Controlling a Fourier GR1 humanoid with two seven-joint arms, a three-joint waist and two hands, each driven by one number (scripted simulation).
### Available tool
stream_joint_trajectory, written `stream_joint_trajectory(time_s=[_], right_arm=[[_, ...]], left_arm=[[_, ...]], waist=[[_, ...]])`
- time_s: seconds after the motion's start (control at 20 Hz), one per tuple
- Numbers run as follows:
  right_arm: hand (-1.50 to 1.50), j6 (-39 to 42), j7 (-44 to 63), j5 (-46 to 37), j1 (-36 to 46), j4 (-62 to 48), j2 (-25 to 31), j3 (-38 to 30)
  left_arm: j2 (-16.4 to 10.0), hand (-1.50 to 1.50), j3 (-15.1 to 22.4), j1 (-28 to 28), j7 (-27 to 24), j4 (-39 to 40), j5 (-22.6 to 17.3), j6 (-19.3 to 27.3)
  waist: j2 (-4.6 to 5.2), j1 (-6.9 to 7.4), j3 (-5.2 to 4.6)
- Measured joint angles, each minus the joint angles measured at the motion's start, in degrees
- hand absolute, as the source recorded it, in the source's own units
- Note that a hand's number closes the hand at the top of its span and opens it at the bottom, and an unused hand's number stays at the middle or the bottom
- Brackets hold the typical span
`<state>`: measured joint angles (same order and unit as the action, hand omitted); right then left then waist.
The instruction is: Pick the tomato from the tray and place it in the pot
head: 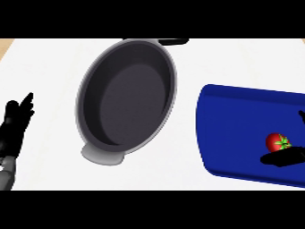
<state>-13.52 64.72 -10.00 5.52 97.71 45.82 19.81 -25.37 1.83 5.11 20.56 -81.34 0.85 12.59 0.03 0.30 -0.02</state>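
While the tomato [278, 142] lies on the tray [240, 120] between the spread thumb and fingers of the right hand [286, 157], centre it before closing, then lift clear of the rim toward the pot [125, 89]. The left hand [13, 127] rests open.

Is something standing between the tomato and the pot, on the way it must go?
Nothing visible does. Between the tomato and the pot lie only bare tray and counter. The right robot hand is beside the tomato.
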Motion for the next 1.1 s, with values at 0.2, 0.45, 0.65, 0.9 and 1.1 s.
stream_joint_trajectory(time_s=[0.2, 0.45, 0.65, 0.9, 1.1], right_arm=[[-1.5, 1.0, -0.8, -0.7, -0.2, -2.6, -2.6, -0.6], [-1.5, 2.3, -2.5, -1.4, 0.2, -6.5, -5.6, -2.8], [-1.5, 3.5, -3.6, -2.4, 0.7, -9.2, -8.0, -4.9], [-1.5, 4.6, -5.5, -4.9, -0.8, -10.5, -11.3, -6.9], [1.5, 6.3, -6.7, -6.0, -0.3, -13.2, -13.5, -9.1]], left_arm=[[0.3, 0.0, -0.8, 1.2, 0.8, 0.6, 0.6, -0.5], [1.6, 0.0, -1.4, 0.0, 0.8, -0.4, 1.7, -1.1], [1.5, 0.0, -3.2, -0.5, 1.0, -1.1, 1.5, -2.9], [2.3, 0.0, -4.3, -0.7, 2.2, -2.6, 2.7, -4.0], [3.3, 0.0, -5.4, 0.5, 0.6, 0.2, 4.1, -4.8]], waist=[[-0.01, -0.16, 0.0], [-0.03, -0.16, 0.01], [-0.03, -0.17, 0.03], [-0.05, -0.24, 0.03], [-0.02, -0.29, 0.02]])
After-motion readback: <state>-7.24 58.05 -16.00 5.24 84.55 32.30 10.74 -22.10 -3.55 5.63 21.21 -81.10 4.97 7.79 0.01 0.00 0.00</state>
